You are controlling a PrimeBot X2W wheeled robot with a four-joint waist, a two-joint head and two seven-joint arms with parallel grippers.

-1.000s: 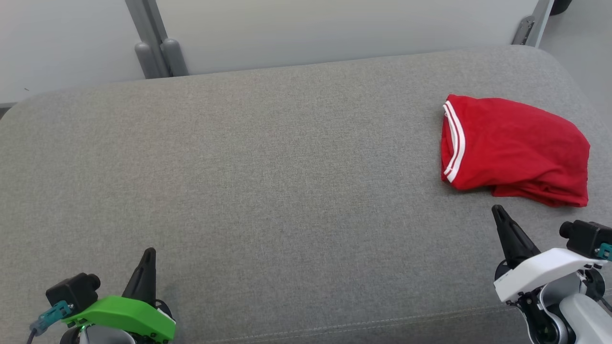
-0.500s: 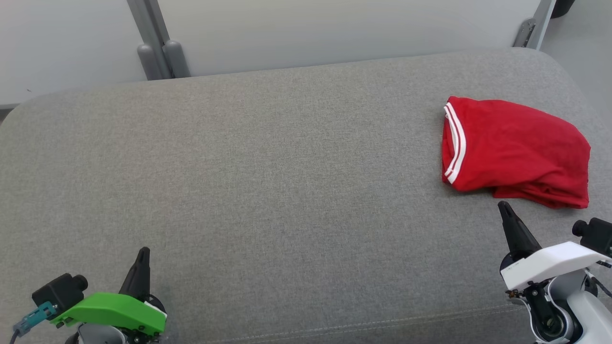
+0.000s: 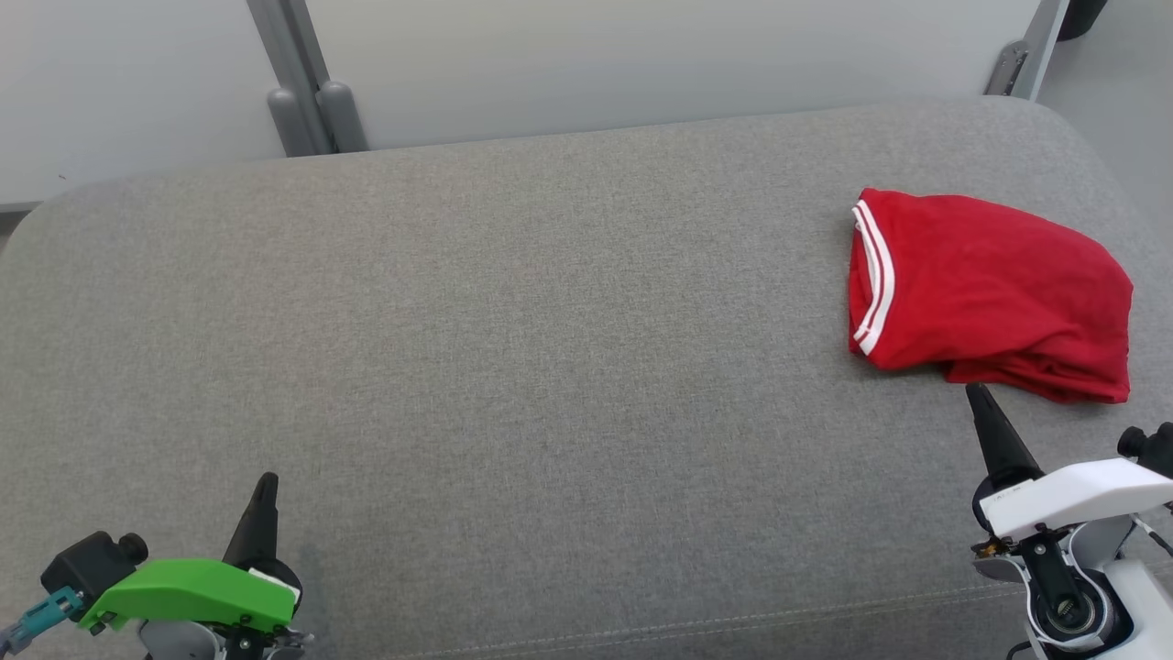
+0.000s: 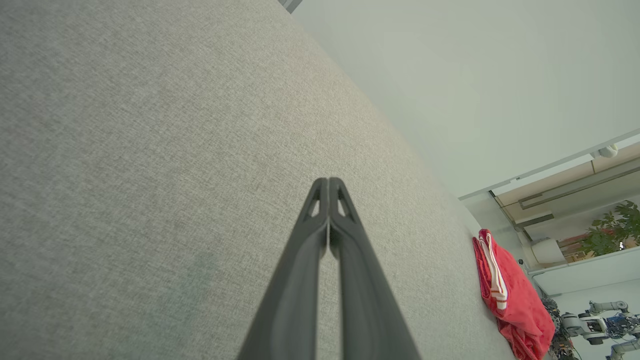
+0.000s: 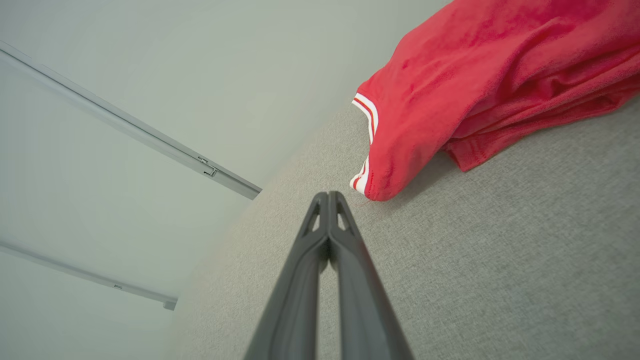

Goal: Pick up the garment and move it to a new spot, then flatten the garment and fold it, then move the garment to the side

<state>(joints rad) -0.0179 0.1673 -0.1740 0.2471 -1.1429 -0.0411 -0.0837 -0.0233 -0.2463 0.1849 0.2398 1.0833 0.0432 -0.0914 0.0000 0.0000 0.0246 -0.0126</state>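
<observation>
Garment (image 3: 990,293), red w/ white-striped trim, lies folded near the right end of the grey padded bench (image 3: 550,348). Right gripper (image 3: 979,401) clenched on nothing, tip just short of the cloth's near edge. Left gripper (image 3: 263,490) pinched shut too, empty, by the near-left corner. Prob. task's about done; arms sit clear so the fold isn't disturbed.

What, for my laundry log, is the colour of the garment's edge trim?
White stripes on the red garment; clearest in right wrist view.
</observation>
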